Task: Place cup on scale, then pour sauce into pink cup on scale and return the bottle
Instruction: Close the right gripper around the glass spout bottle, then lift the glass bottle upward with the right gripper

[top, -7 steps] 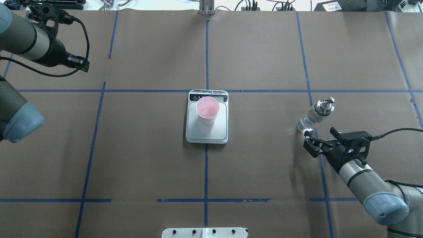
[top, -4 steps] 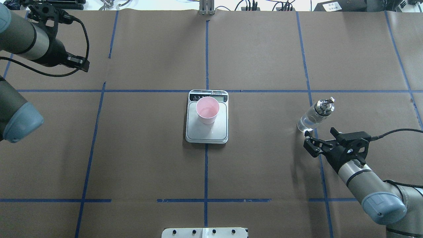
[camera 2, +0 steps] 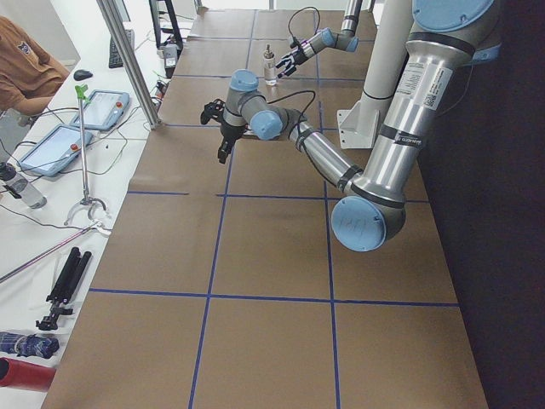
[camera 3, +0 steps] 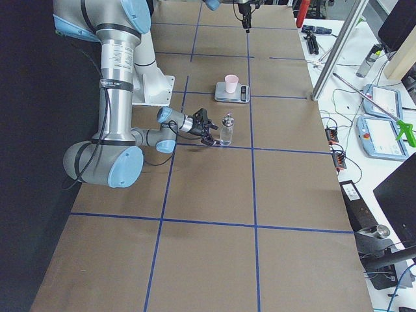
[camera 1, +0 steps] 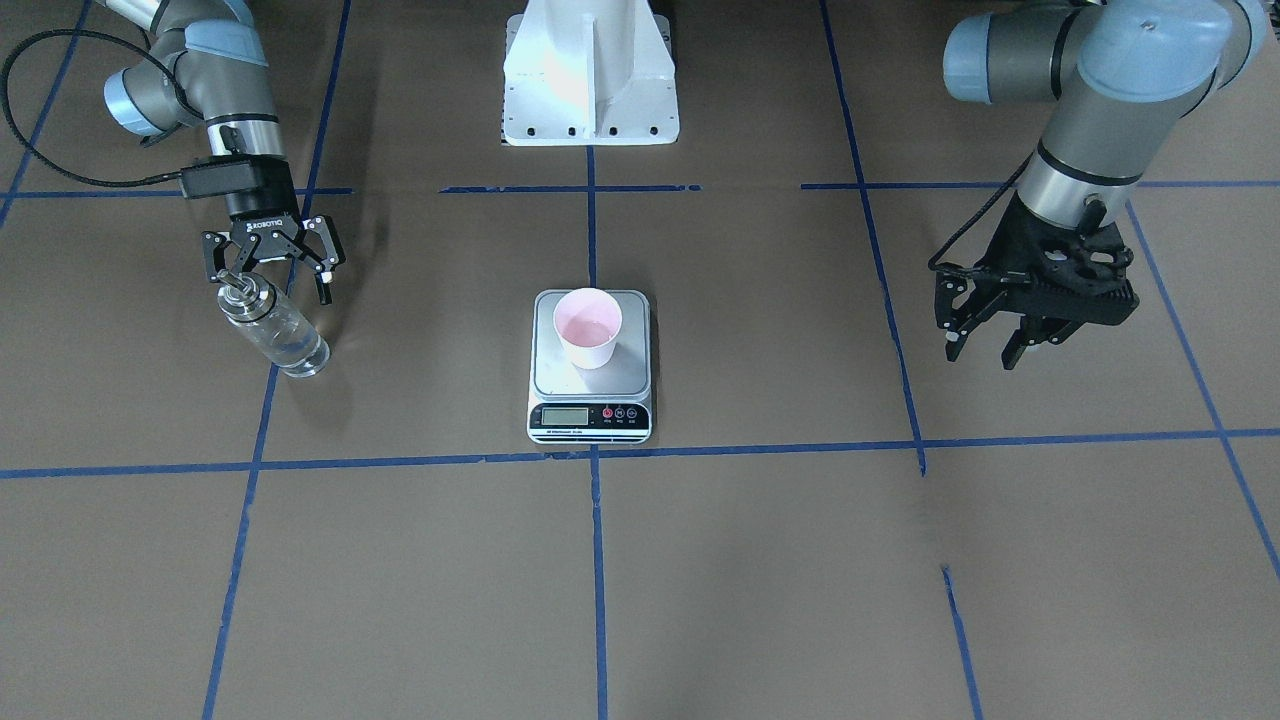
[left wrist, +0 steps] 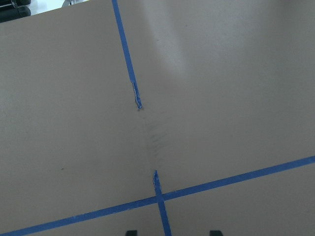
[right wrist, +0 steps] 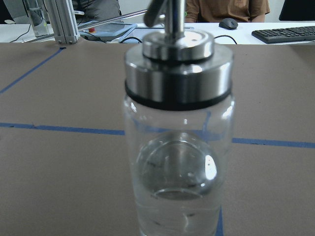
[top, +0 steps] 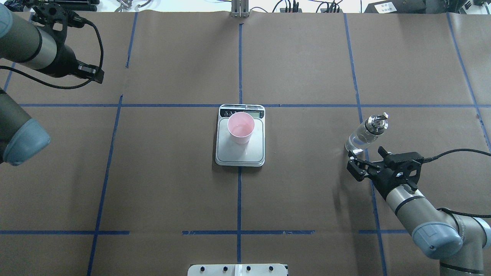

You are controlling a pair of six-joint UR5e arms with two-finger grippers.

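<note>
Your right pincer (top: 365, 156) has nudged sideways by the bottle (top: 362, 136), jaws spread wide and holding nothing. The bottle stands well right of the scale (top: 239, 155), and the cup (top: 240, 128) is on it. The left pincer (camera 1: 980, 352) is open too. I'd guess a grab is next.

Brown paper (top: 172, 191) covers the tabletop, gridded with blue tape (top: 240, 57). Aluminium post (top: 239, 9) stands at far edge centre; two tablets (camera 2: 106, 96) lie beyond that edge.

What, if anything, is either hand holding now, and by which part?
Nothing is held. The right hand is open beside the standing bottle, not closed on it; the left hand is open too.
</note>
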